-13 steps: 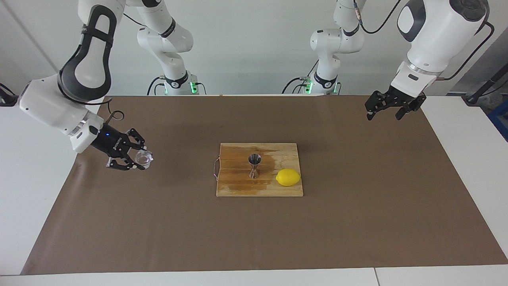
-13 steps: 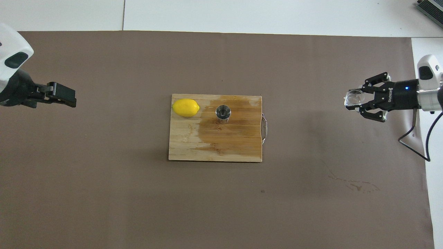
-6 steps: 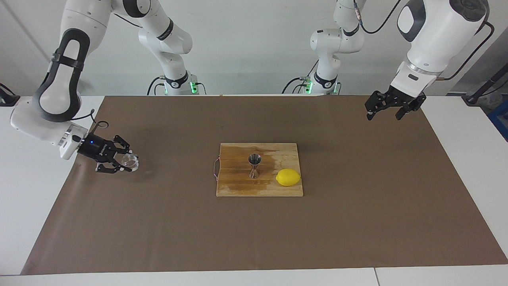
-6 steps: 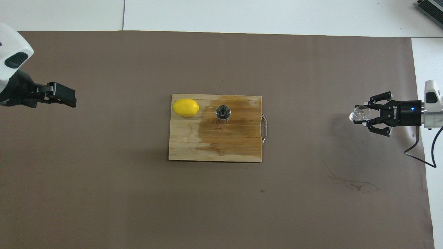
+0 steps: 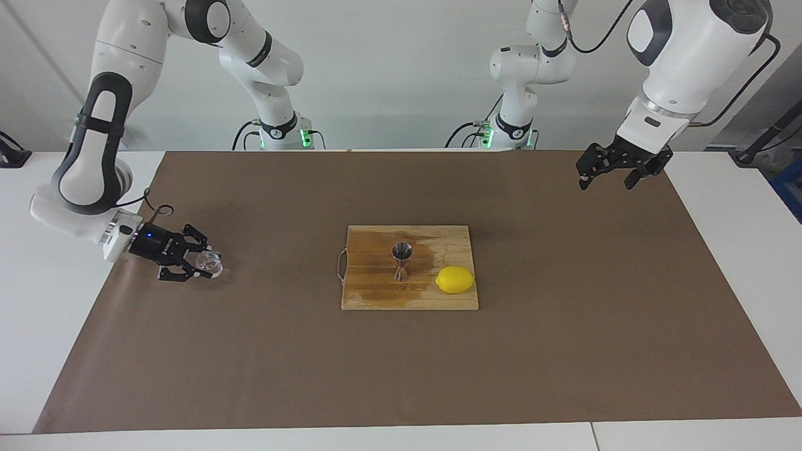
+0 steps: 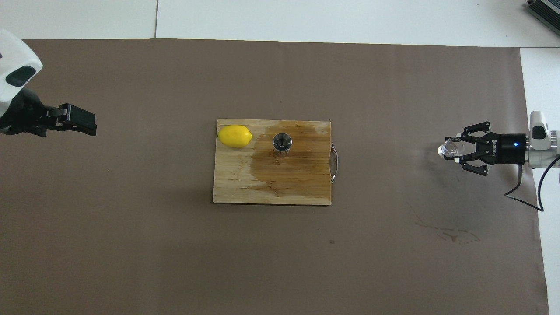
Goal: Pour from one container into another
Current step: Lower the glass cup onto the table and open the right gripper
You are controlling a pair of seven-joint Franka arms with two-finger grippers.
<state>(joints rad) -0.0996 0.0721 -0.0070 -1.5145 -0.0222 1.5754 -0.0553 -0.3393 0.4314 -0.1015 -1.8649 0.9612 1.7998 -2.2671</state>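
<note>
Facing view shows my right gripper (image 5: 202, 265) low over the mat (image 5: 250, 351), fingers clamping the cup (image 5: 209, 262) at the right arm's end; the jigger (image 5: 401, 260) stands upright on the board (image 5: 376, 294). I should keep the cup level. My left gripper (image 5: 611, 173) waits open.

- From my station I could not make out whether the glass cup (image 5: 208, 262) between the fingers of the right gripper (image 5: 202, 264) rested on the brown mat (image 5: 401, 376) or sat just clear of it.
- Whether the cup held any liquid was too small to tell in either view.
- The fingers of the left gripper (image 5: 606, 180) stood wide apart.
- In the overhead view, the left arm (image 6: 15, 70) was cut off by the picture's edge, and the right arm (image 6: 544, 140) likewise, past the wrist.
- The inside of the jigger (image 6: 282, 142) was too small to tell whether it was wet or dry.
</note>
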